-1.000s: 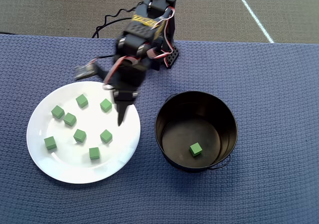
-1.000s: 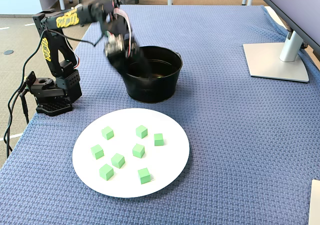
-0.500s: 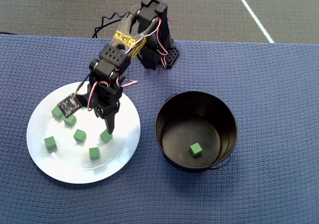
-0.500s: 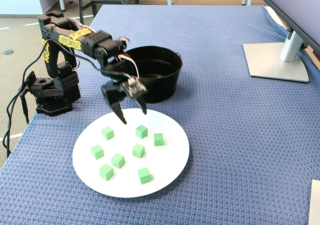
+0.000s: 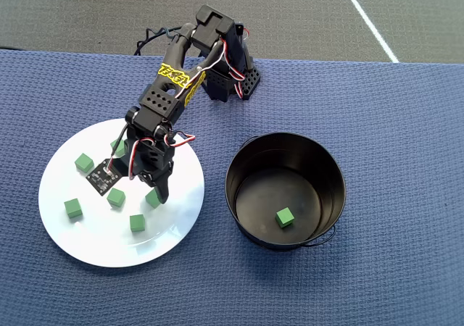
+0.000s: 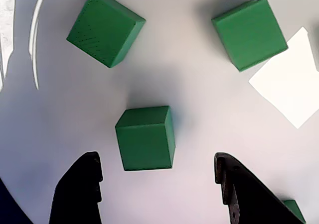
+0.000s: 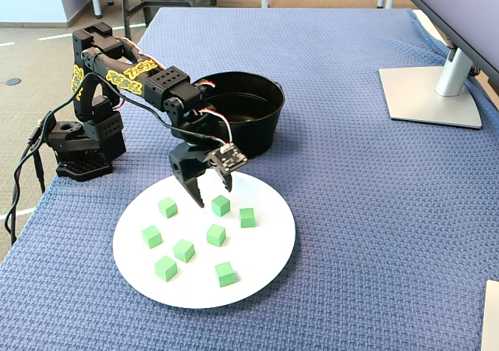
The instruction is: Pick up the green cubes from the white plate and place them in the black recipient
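Eight green cubes (image 7: 184,249) lie on the white plate (image 7: 265,261), a ninth cube (image 5: 285,216) sits inside the black recipient (image 5: 330,168); my gripper (image 7: 210,196) hangs spread wide over the nearest cube (image 6: 145,138).

The green cubes (image 7: 221,205) are a flat bright green, matte on every face; the white plate (image 7: 269,249) under them is glossy white, grey where shadow falls in the wrist view; the black recipient (image 5: 326,165) is shiny black with a duller brownish floor, and one green cube (image 5: 284,217) lies in it; the arm (image 7: 140,78) is black with yellow lettering and red and white wires; the pincer (image 7: 212,196) is black; the bench (image 7: 374,234) wears a blue-grey cloth with a fine waffle weave; past its far edge in the fixed view the floor (image 5: 87,14) is dull olive-grey with a white line.
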Motion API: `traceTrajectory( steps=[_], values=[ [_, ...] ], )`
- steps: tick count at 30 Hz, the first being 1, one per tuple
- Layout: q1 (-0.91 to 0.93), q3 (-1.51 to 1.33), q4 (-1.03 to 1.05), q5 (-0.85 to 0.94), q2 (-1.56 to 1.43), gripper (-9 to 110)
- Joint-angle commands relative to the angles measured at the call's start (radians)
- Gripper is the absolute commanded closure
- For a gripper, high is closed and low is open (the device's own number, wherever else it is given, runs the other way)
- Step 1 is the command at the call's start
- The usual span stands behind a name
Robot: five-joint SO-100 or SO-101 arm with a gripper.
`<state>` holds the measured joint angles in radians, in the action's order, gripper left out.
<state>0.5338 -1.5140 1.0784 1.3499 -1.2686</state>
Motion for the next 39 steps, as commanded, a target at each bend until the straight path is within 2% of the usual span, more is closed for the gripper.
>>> traceTrajectory(
  steps=[1, 13, 18, 20, 24, 32, 39],
  values=[
    [-0.038, 0.044, -0.051, 0.006, -0.003, 82],
    [-0.064, 0.034, -0.098, 0.003, 0.063, 87],
    [-0.067, 0.046, -0.100, -0.028, 0.064, 101],
    [-0.067, 0.054, -0.106, -0.057, 0.063, 101],
    [-0.077, 0.067, -0.071, -0.152, -0.023, 101],
    [-0.121, 0.123, 0.176, -0.325, -0.387, 101],
    [-0.396, 0.081, 0.327, -0.607, -0.652, 102]
  ],
)
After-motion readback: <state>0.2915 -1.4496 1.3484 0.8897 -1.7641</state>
